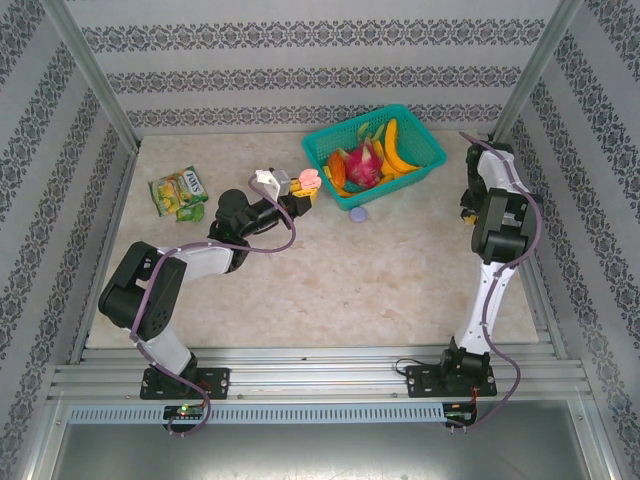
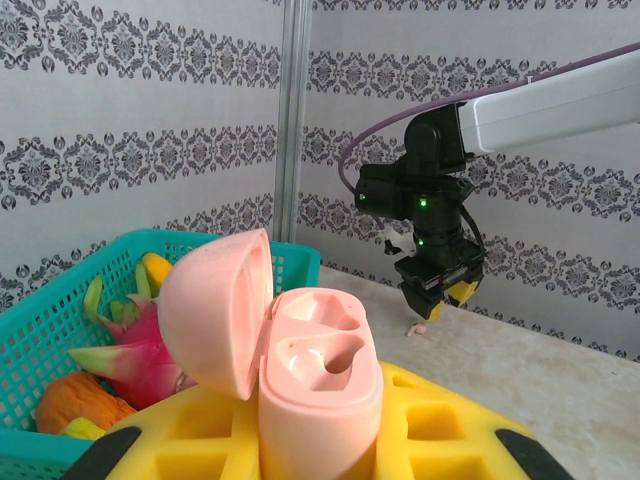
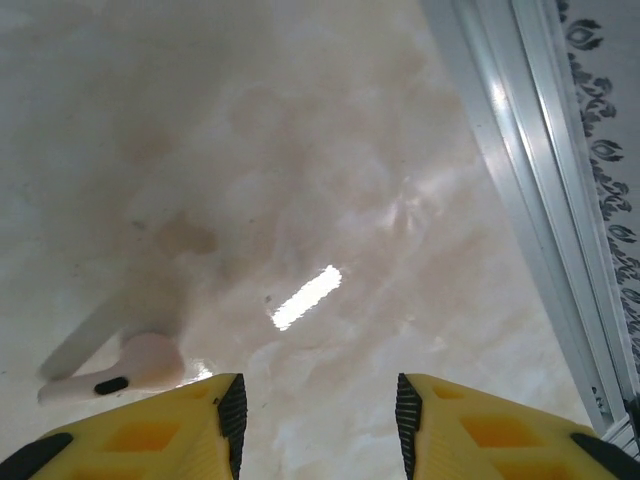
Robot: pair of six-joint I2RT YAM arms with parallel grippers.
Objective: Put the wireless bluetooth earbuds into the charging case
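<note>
Pink, glossy plastic: that earbud [image 3: 120, 372] lies flat on the counter [image 3: 330, 180], just outside the left-hand finger of the right claw [image 3: 320, 425], not between the pads. That claw is partly open, holding nothing, low over the surface. I'd judge this bud featherweight, hard and slick, quick to skitter or flip if nudged. The best pinch looks to be across the rounded head, leaving the stem free for the socket.

Over to the left claw [image 2: 320, 445]: it's clenched on the pink case [image 2: 320, 385], which stands upright between its fingers, lid [image 2: 215, 310] hinged open, both moulded wells bare. Beyond that claw, off to its left, the teal basket [image 2: 40, 330] carries a dragon fruit [image 2: 145, 360] and other fruit. A purple case [image 1: 358, 214] sits just beside the basket.
</note>
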